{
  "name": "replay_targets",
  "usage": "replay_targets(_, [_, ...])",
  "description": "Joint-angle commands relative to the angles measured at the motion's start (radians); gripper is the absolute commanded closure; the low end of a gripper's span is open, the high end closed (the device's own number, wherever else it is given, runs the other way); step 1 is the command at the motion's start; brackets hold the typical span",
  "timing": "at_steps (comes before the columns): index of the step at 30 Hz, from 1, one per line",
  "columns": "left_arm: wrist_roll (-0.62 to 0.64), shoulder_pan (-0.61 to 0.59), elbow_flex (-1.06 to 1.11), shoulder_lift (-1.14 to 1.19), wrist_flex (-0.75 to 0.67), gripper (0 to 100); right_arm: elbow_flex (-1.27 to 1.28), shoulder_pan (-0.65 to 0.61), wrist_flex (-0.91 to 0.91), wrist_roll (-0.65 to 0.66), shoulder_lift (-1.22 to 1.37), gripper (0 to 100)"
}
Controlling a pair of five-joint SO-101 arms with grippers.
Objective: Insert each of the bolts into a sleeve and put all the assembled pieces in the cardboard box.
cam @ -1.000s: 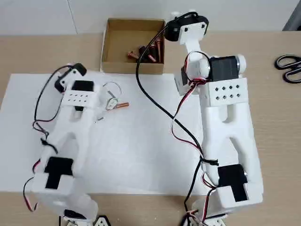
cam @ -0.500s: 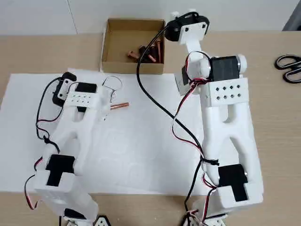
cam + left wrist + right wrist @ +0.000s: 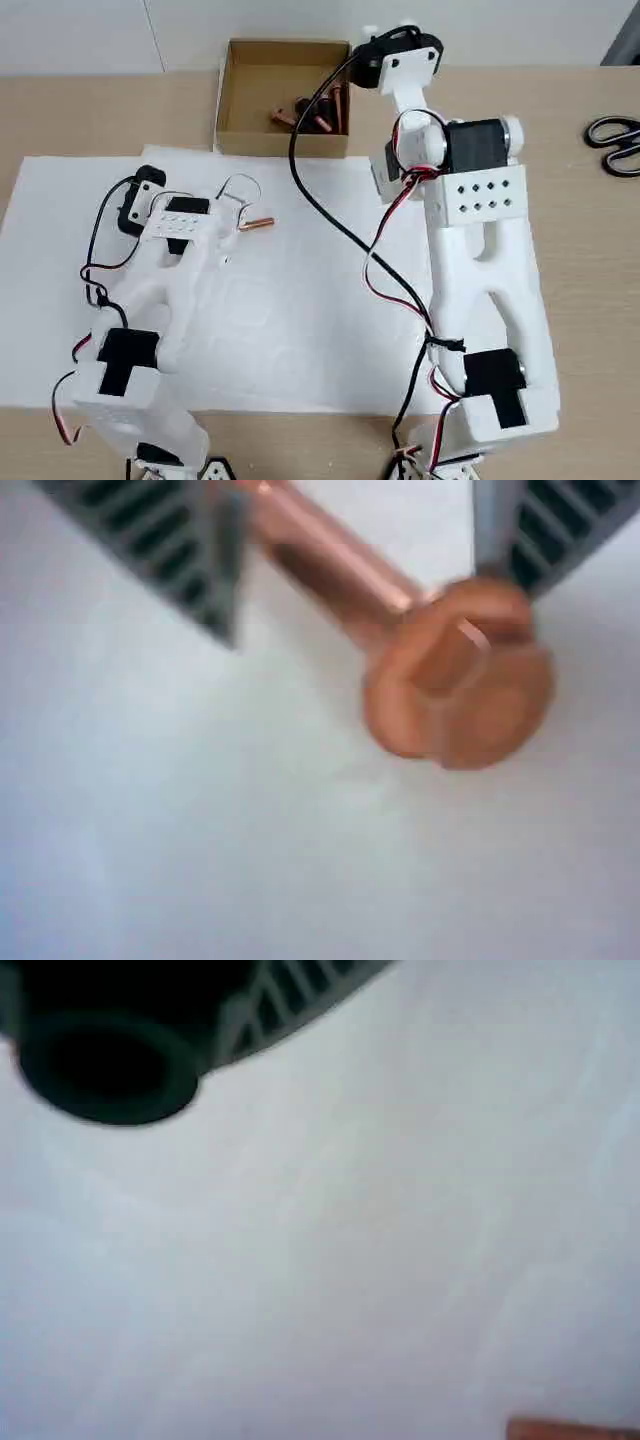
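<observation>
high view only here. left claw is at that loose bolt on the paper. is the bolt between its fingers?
Observer: Yes. The left claw straddles the bolt, fingers apart.
Operator: Which end faces the wrist cam?
Observer: The hex head; the shaft runs back between the fingers.
Operator: Right wrist?
Observer: White paper, plus a copper sliver at the frame edge.

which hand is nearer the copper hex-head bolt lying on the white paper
Left. The left hand straddles the copper hex-head bolt on the paper. The right hand is well apart from it, over by the brown cardboard box.
</observation>
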Motion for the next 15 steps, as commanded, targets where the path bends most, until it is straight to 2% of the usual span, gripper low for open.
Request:
replay_targets(1, [-0.003,0.003,0.007,-0.006,-0.012,99,-0.005,-0.004,0.001,0.006,-0.061,99.5])
replay_targets(7, [-0.008,0.009,0.016,-0.015,-0.011,99,-0.005,-0.004,0.001,0.006,-0.061,99.5])
replay_targets(10, [-0.104,0.012,-0.018,-0.02,0.012,99,-0.005,-0.002,0.001,0.006,-0.061,99.5])
replay_targets(15, [-0.373,0.031,-0.232,-0.141,0.359,99,-0.005,-0.002,0.001,0.008,-0.061,99.5])
